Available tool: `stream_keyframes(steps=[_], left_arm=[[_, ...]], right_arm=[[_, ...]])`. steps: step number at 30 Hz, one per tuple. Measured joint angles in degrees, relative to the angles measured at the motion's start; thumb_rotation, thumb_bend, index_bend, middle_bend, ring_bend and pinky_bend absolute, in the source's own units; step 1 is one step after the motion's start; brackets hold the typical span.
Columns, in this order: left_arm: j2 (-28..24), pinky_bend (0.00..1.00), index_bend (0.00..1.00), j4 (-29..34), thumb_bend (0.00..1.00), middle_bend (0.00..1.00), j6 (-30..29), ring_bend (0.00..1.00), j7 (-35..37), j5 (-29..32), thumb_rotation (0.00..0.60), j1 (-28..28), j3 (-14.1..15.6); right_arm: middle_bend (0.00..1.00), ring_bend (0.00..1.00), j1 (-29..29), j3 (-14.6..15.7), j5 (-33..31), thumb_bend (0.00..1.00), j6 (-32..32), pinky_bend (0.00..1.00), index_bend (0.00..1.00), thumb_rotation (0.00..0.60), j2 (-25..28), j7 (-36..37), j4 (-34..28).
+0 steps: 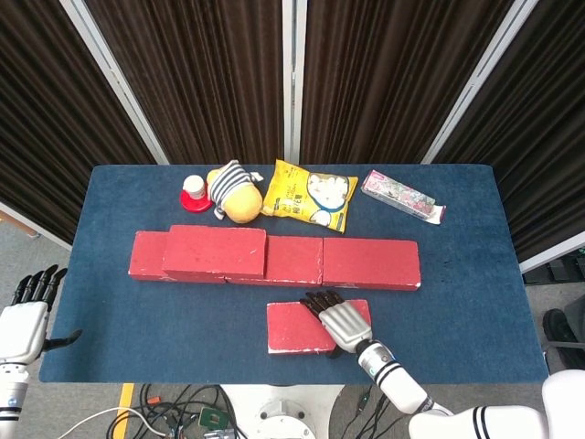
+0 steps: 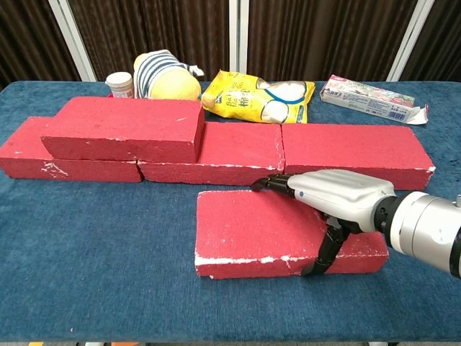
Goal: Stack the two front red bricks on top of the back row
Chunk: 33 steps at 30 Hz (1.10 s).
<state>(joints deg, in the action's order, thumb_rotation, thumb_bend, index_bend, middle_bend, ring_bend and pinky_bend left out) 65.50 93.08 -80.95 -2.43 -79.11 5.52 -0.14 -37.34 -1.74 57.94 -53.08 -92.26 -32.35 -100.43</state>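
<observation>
Flatly, right hand [image 2: 338,198] lies over chalky rectangular brick [image 2: 259,234].

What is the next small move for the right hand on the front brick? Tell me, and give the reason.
Probably lift the front brick slightly off the table. The right hand already lies over its top with the thumb down its front face, and the brick on the back row shows one is already stacked.

My right hand [image 2: 337,196] palm-down, fingers [image 2: 277,184] extended forward, thumb hooked down beneath the palm, my left hand [image 1: 27,315] raised, fingers spread, holding nothing
</observation>
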Motion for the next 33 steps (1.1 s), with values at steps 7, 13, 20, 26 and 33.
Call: stream_keyframes(steps=[7, 13, 20, 26, 33], left_arm=[[0.04, 0.0, 0.03, -0.16, 0.09, 0.0, 0.53, 0.0, 0.17, 0.01, 0.6, -0.1, -0.16], [0.04, 0.0, 0.03, -0.22, 0.09, 0.0, 1.15, 0.0, 0.09, 0.14, 0.6, -0.11, -0.23], [-0.1, 0.0, 0.03, 0.02, 0.09, 0.0, 1.29, 0.0, -0.01, -0.01, 0.6, -0.2, -0.34], [-0.45, 0.0, 0.03, 0.73, 0.09, 0.0, 0.9, 0.0, 0.17, -0.49, 0.6, -0.39, -0.43], [-1.05, 0.0, 0.03, 1.23, 0.09, 0.0, 1.2, 0.0, 1.1, -1.14, 0.6, -0.34, -0.4]], right_arm=[[0.08, 0.01, 0.05, 0.19, 1.24, 0.0, -0.54, 0.02, 0.0, 0.6, -0.56, 1.99, 0.88], [0.22, 0.15, 0.51, 0.46, 3.22, 0.0, -1.78, 0.21, 0.0, 0.6, -1.16, 3.51, 2.19], [0.26, 0.2, 0.9, 0.52, 4.74, 0.01, -2.53, 0.28, 0.0, 0.6, -0.55, 4.89, 1.66], [0.26, 0.2, 1.86, 0.45, 9.65, 0.02, -5.27, 0.28, 0.0, 0.6, 2.59, 6.73, -2.0], [0.25, 0.2, 2.19, -3.43, 13.01, 0.05, -9.23, 0.28, 0.0, 0.6, 9.19, 7.85, -5.87]])
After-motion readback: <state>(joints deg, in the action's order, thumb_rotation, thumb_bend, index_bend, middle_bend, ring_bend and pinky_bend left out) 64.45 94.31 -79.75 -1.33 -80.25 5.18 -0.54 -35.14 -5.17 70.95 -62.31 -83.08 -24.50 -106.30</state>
